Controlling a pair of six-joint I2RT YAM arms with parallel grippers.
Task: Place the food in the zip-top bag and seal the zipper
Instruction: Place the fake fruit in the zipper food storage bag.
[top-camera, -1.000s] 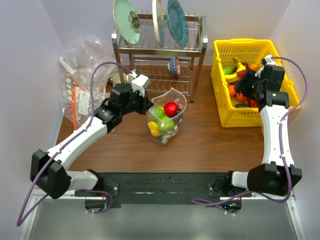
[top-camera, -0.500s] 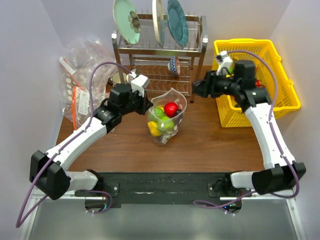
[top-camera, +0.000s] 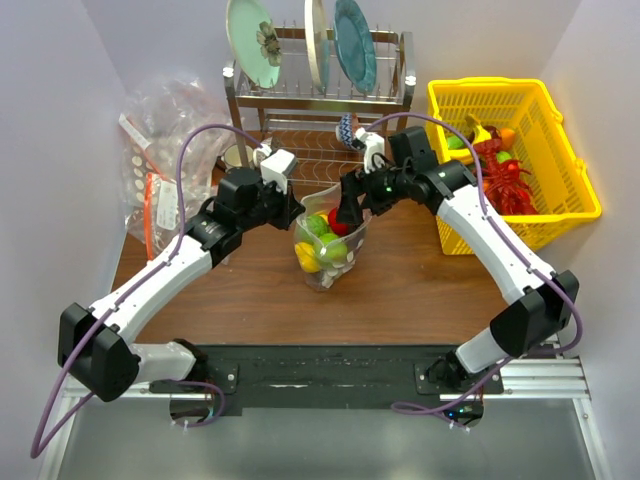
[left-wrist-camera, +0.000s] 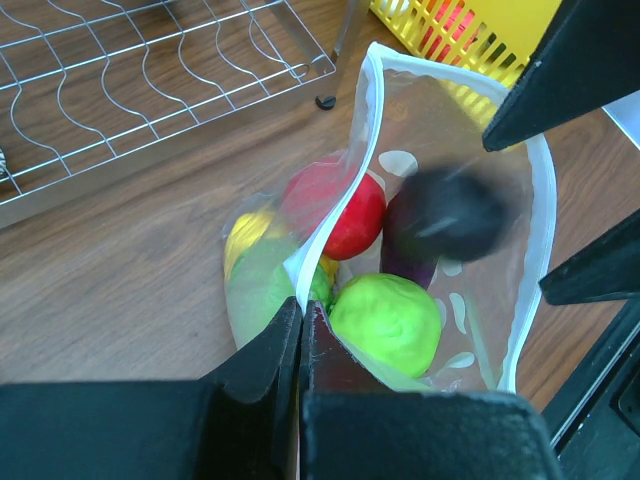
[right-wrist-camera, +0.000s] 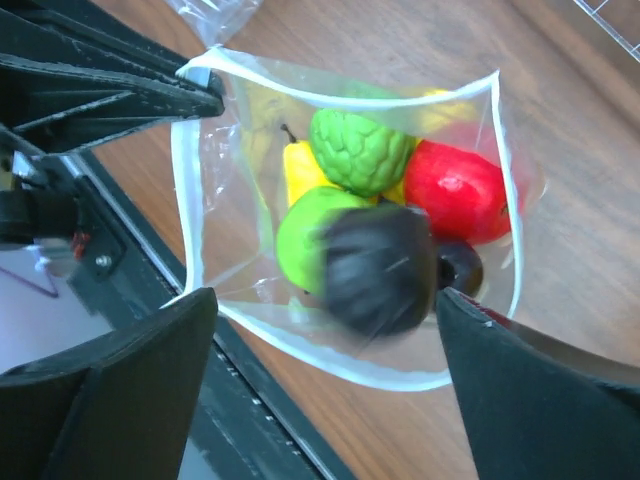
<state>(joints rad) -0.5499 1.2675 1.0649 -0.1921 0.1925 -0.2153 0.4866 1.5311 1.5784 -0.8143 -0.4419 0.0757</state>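
Left wrist view: left gripper (left-wrist-camera: 300, 325) clamps rim of clear polka-dotted zip-top bag (left-wrist-camera: 470, 300) just before wire dish rack (left-wrist-camera: 150, 60); right gripper (right-wrist-camera: 325, 300) stands wide open. Film judged limp, slippery; hold by stiffer zipper strip (left-wrist-camera: 372, 120)

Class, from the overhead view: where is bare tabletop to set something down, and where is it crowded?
Bare tabletop lies between the zip-top bag and the black base rail, and right of the bag up to the yellow basket. Crowded: the clear bag pile back left, the dish rack behind.
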